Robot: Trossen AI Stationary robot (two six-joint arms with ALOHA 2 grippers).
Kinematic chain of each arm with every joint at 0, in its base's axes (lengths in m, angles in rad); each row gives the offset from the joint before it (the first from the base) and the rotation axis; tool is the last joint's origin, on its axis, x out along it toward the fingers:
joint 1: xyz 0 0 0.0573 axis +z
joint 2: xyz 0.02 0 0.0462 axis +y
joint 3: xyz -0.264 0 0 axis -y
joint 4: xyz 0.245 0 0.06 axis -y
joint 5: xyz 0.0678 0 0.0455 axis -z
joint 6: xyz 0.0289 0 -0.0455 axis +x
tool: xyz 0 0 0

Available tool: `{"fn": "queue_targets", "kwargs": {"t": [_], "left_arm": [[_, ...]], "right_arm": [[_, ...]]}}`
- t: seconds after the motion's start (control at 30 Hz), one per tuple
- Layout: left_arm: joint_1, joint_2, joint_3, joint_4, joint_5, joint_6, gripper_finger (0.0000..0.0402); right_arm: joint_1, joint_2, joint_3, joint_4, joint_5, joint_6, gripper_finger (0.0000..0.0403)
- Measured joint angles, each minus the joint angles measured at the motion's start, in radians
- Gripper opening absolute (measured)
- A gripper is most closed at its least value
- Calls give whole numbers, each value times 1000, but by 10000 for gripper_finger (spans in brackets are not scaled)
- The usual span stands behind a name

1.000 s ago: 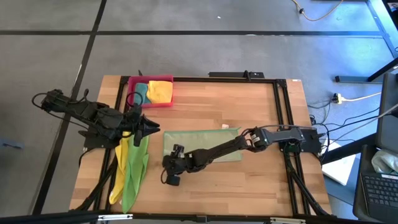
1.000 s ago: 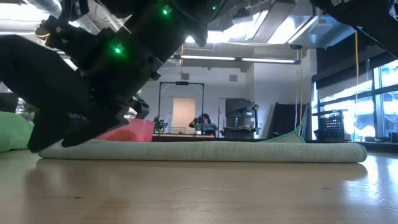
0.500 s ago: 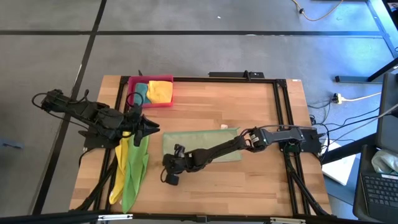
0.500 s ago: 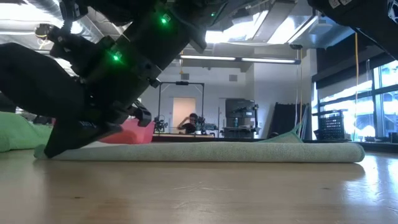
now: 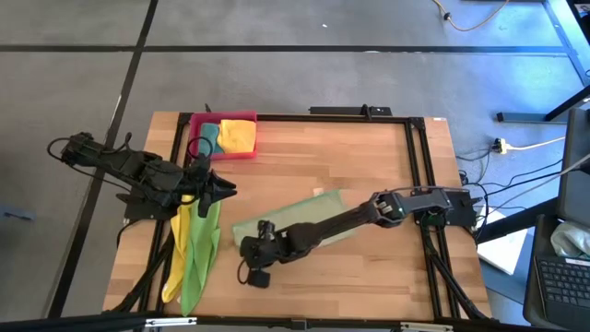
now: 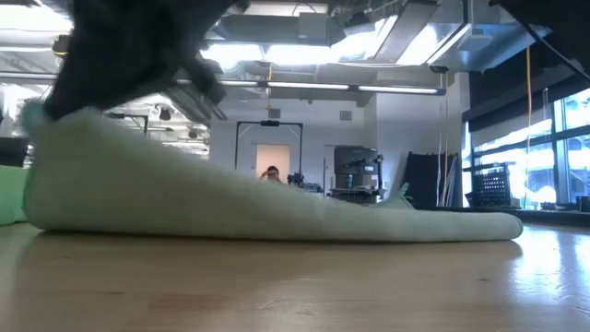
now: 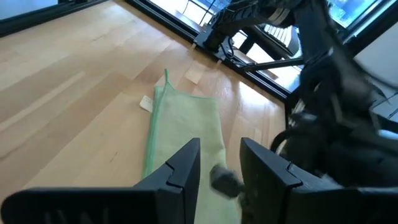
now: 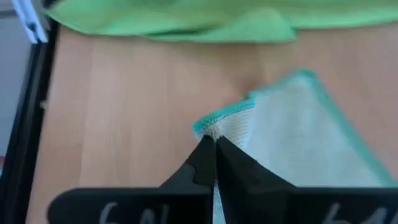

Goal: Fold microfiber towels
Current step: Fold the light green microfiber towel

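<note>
Lifted since a second ago, the near corner of the thin pale olive-green microfiber towel (image 5: 318, 217) now hangs off the wooden bench (image 5: 369, 157), pinched in the right tool (image 5: 247, 251), whose fingers have closed on it. That towel lies askew mid-bench. Left tool (image 5: 221, 189) hovers by the bench's left edge, fingers slightly apart, over a bright green cloth (image 5: 198, 254) and a yellow cloth (image 5: 175, 263). More cloths sit in the pink-red rectangular tray (image 5: 221, 152).
</note>
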Motion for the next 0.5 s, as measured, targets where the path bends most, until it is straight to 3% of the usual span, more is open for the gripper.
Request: {"fn": "queue_targets", "kwargs": {"t": [0.1, 0.23, 0.43, 0.5], "left_arm": [[0, 0, 0, 1, 3, 1, 105], [-9, 1, 0, 1, 48, 1, 105], [-83, 19, 0, -55, 329, 180, 105], [-128, 27, 0, -129, 362, 250, 105]], "right_arm": [[14, -35, 1, -58, 28, 29, 5], [31, -41, 0, -94, -15, 57, 9], [66, -41, 0, -146, -18, 161, 6], [72, -41, 0, -144, -15, 178, 4]]}}
